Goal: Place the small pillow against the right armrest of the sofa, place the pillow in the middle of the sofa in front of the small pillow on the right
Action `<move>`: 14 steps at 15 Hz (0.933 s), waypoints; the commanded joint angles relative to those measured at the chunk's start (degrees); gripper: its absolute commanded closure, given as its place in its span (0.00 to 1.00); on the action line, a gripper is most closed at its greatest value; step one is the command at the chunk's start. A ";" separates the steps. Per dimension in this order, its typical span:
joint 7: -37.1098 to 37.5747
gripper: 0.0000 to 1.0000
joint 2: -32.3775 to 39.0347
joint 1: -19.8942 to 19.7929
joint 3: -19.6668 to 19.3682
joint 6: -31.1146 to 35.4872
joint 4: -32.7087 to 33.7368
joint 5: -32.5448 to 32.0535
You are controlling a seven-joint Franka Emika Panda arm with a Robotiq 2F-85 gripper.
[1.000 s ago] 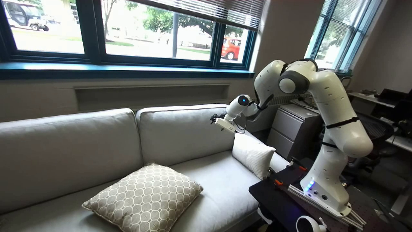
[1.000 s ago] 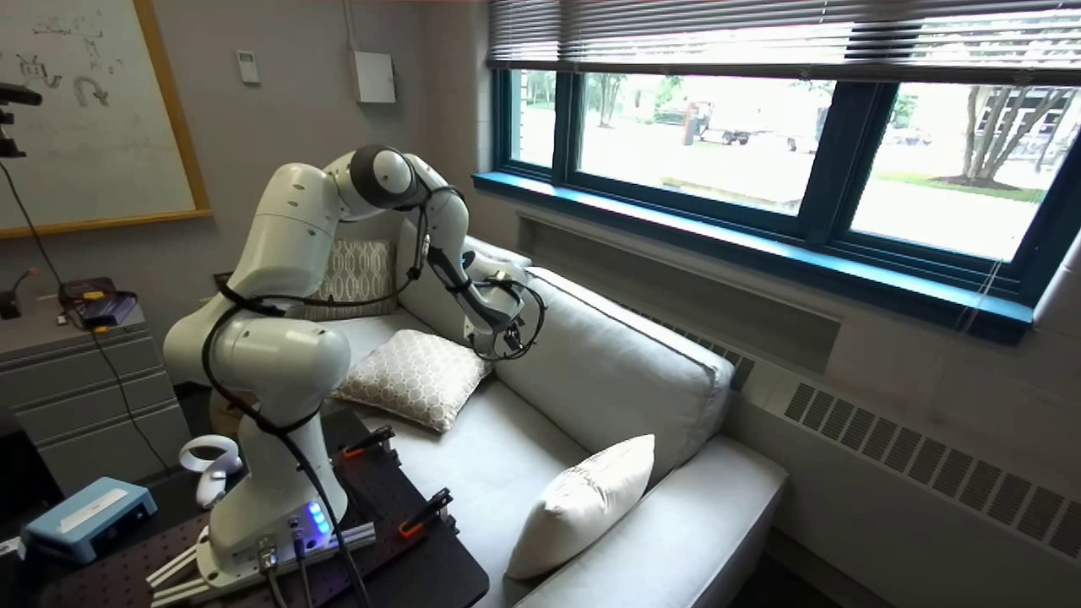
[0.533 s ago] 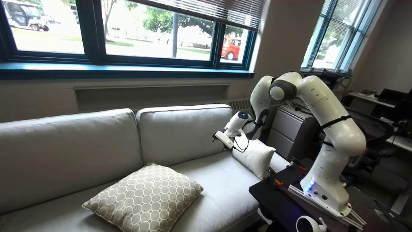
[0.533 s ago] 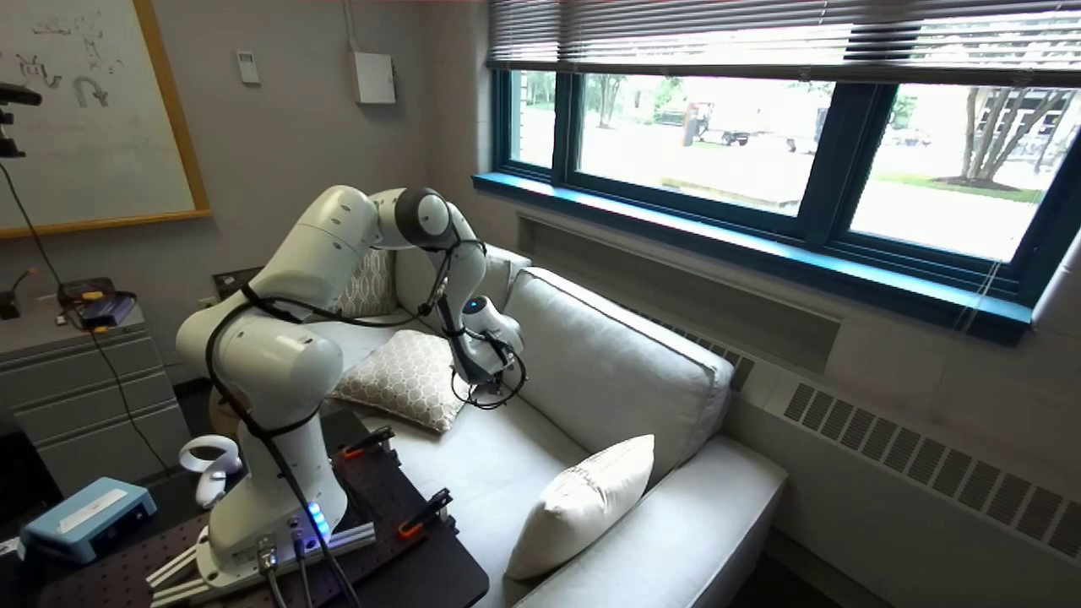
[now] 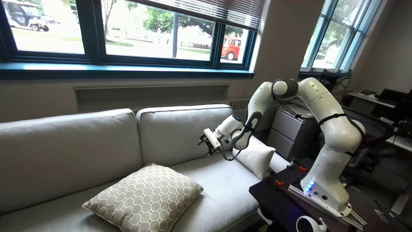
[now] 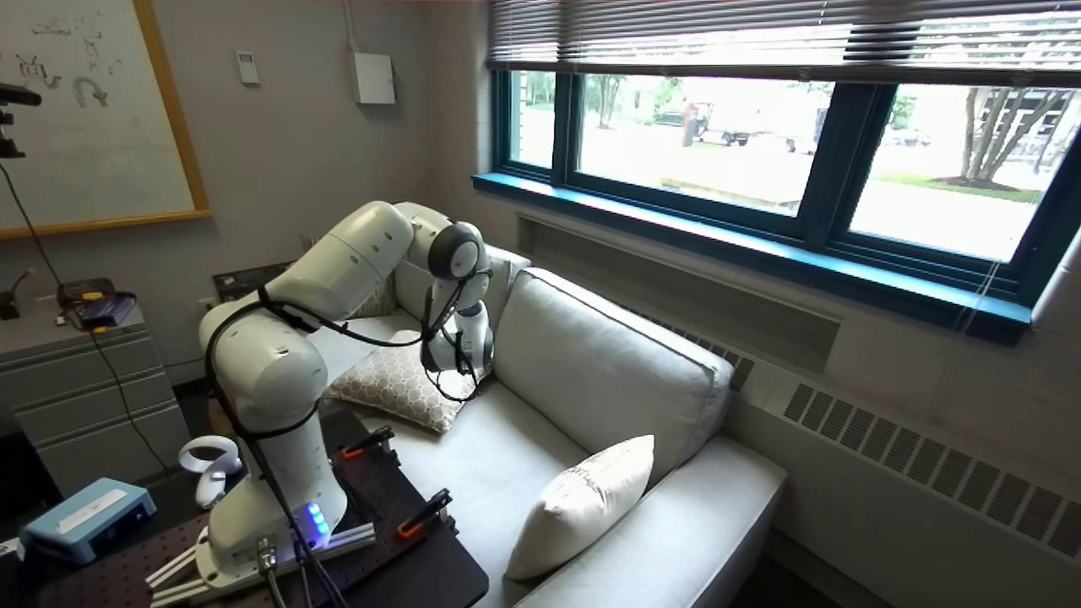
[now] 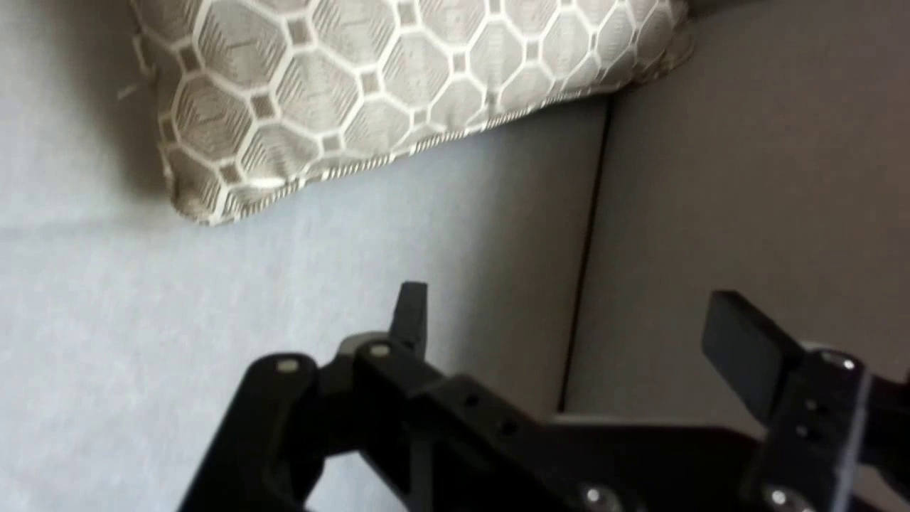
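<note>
Gripper (image 7: 577, 323) hangs lower than a second ago, shifted toward seven o'clock in an exterior view, and the arm (image 5: 325, 106) behind it sits lower in both exterior views. The fingers (image 7: 746, 355) stand wide apart, the crease between seat (image 7: 284, 284) and back cushion (image 7: 782, 178) showing in the gap. The patterned pillow (image 5: 148, 193) lies unmoved in the middle of the sofa (image 5: 222, 180), apart from the gripper, at its eight o'clock in an exterior view. The small pillow (image 5: 254, 158), a little past the gripper's three o'clock there, keeps its place too, leaning against the right armrest (image 6: 676, 540).

As for edges, the wrist view puts the patterned pillow's piped border beyond the fingertips, running from between nine and ten o'clock round to nearly one. Free seat fabric lies between that border and the fingers. The finger at nine o'clock shows against the seat, the one at three against the back cushion; whether that one touches cannot be told. Between the two pillows, in an exterior view, runs another stretch of open seat, with the corner of the black table (image 5: 270, 196) at its four o'clock.
</note>
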 commanded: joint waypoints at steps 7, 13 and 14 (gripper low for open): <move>-10.80 0.00 0.32 -1.89 4.98 -1.91 -1.25 11.73; -21.23 0.00 11.21 -15.42 21.88 2.33 5.18 15.24; -20.74 0.00 13.71 -17.46 24.73 2.12 6.13 14.02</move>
